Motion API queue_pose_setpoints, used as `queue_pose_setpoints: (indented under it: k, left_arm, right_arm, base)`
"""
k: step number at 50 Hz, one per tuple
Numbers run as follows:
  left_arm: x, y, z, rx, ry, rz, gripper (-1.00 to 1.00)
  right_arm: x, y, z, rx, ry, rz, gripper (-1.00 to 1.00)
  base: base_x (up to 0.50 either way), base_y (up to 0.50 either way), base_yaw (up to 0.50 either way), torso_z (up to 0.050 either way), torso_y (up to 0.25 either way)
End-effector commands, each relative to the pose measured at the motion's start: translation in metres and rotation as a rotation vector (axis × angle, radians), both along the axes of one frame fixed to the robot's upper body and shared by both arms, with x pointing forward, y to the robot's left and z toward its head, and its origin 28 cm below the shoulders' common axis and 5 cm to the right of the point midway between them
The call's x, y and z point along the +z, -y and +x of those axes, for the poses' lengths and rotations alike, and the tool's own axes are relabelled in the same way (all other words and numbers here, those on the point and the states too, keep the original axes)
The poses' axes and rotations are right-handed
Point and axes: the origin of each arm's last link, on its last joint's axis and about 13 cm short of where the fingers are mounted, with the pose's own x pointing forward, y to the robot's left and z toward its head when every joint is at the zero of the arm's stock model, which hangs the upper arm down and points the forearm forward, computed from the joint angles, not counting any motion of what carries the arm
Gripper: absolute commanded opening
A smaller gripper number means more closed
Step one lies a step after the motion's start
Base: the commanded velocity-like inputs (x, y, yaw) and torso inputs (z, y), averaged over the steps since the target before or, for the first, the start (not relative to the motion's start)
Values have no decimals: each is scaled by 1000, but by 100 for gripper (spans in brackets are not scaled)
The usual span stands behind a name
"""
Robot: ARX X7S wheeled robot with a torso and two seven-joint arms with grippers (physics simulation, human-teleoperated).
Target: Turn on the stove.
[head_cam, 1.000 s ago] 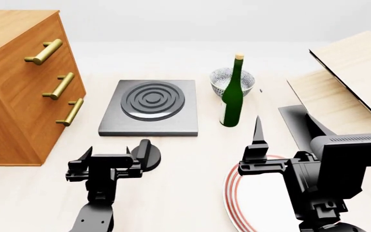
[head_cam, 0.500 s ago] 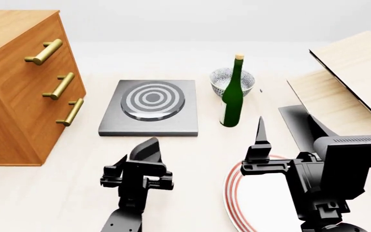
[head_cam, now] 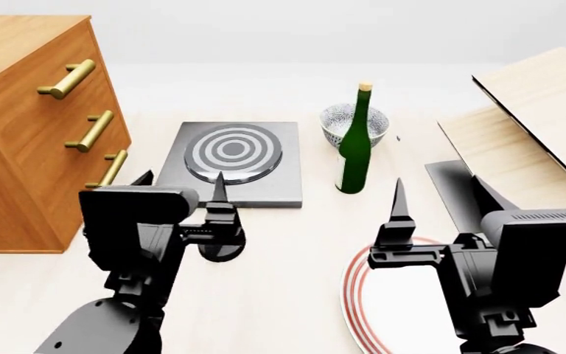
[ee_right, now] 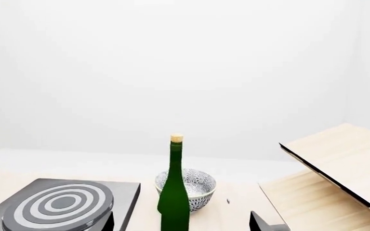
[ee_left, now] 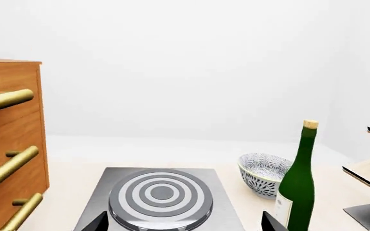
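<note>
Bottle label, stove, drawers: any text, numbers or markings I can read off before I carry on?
None readable.
green bottle: its pale label shows no legible print in any view.
stove: only whitish burner rings, no marks or numbers.
drawer cabinet: plain wood with brass handles, no text.

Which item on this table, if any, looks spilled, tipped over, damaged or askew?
Nothing stands out. The green bottle stands upright beside the patterned bowl, the stove lies flat and square on the table, its burner rings showing whitish, and the red-rimmed plate rests flat. No spill or breakage shows.
</note>
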Motion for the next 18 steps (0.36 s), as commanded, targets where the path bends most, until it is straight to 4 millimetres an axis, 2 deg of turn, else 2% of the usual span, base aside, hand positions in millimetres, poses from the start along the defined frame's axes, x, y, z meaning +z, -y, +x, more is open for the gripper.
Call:
queue_pose_setpoints:
  k: [1,18]
  left_arm:
    - [30,-11,-44,-7,79,3,100]
    - [23,-14,-43,14,52,-2,100]
  right_arm:
    - [-1,-2,-1,5,0,-1,100]
    - [-3,-2,0,6,-5,-3,100]
  base:
    - [0,0,0,0,0]
    - [0,0,0,0,0]
